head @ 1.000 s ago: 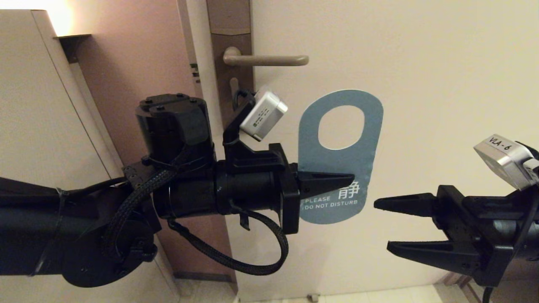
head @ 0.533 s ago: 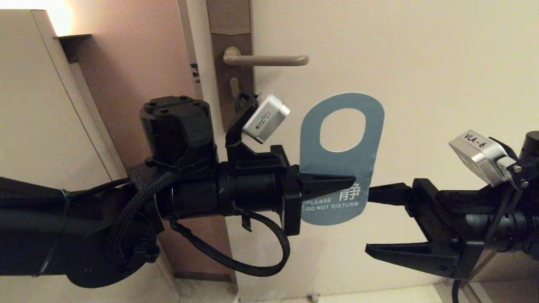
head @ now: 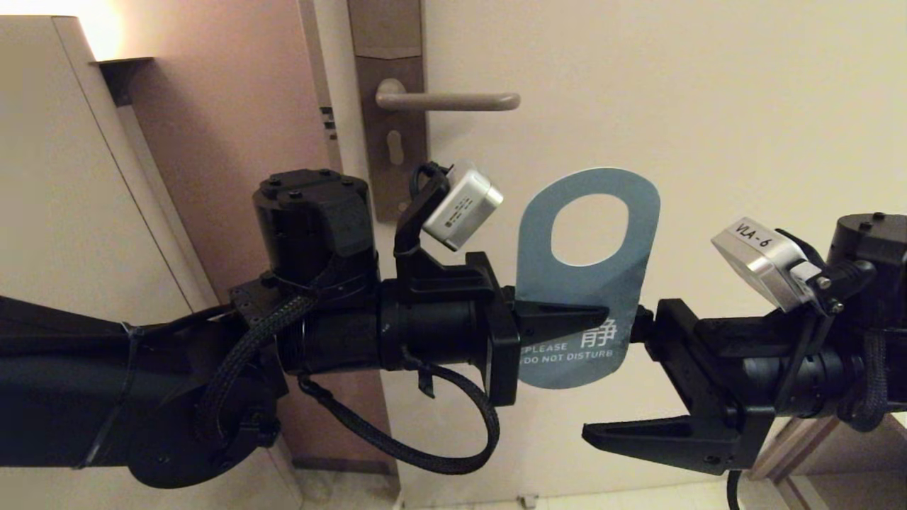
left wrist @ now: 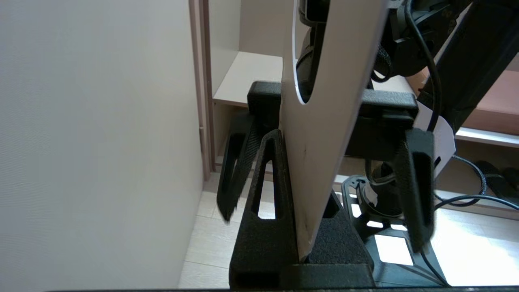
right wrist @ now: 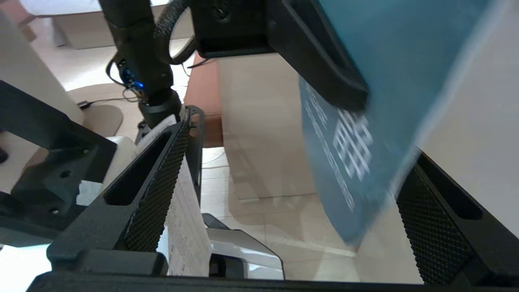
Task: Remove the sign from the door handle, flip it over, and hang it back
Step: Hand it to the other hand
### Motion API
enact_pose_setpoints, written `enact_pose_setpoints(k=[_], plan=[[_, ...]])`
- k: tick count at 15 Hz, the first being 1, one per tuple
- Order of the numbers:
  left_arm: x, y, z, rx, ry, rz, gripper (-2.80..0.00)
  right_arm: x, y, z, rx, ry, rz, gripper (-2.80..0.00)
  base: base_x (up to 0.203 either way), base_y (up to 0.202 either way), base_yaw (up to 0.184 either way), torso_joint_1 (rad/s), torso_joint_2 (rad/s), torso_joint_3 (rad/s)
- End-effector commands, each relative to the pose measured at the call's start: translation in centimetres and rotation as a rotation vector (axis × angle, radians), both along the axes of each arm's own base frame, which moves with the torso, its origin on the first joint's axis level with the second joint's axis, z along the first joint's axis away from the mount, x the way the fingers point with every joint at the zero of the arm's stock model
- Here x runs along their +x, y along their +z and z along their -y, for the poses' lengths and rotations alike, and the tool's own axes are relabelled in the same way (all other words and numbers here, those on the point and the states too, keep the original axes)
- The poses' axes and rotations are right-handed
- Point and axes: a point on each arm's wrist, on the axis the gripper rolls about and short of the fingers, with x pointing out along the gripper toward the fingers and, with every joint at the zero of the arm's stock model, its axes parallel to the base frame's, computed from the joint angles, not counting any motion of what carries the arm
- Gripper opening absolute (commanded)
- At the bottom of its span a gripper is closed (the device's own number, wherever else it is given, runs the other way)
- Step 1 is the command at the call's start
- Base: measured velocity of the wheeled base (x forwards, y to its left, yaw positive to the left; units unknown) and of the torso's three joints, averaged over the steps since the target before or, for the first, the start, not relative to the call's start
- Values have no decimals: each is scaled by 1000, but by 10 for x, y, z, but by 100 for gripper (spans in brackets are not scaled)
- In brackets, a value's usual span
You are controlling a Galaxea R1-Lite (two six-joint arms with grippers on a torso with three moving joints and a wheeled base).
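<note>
Handover of the sign, held off the door handle, teal face to the head camera.

Head view: left tool is clamped on the sign; right tool stands apart, straddling its edge. Left wrist view: the off-white face shows. Right wrist view: one pad sits behind the card. My advice: close squarely before the left lets go.

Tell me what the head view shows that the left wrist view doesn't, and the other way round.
Only the head view shows the door handle bare above the arms, and the sign's teal face reading PLEASE DO NOT DISTURB. Only the left wrist view shows the sign's off-white reverse face and its edge seated between the left gripper's fingers. Both show the left gripper shut on the sign, with the right gripper open around its far edge.
</note>
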Motion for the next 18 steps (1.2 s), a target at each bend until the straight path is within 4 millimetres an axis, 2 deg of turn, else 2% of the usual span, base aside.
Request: enact_pose_setpoints(k=[1,6,14,15,18], plan=[[0,1,1,-4,-6,4,-280,0,1,-3,3,17,5,0,0,0,0,0,0,0],[6,7,8,-25,-6,22,-280,-2,0,-3,1,21,2,0,0,0,0,0,0,0],[2,7,12,-25,-18,23,-280,3,0,-4,6,12,11,0,0,0,0,0,0,0],[2,7,12,-25,-18,23,-280,3,-1,-4,5,10,10,-280,0,0,0,0,0,0],[3,6,12,-23,-18,21,-280,4,-1,-5,3,4,9,-280,0,0,0,0,0,0]])
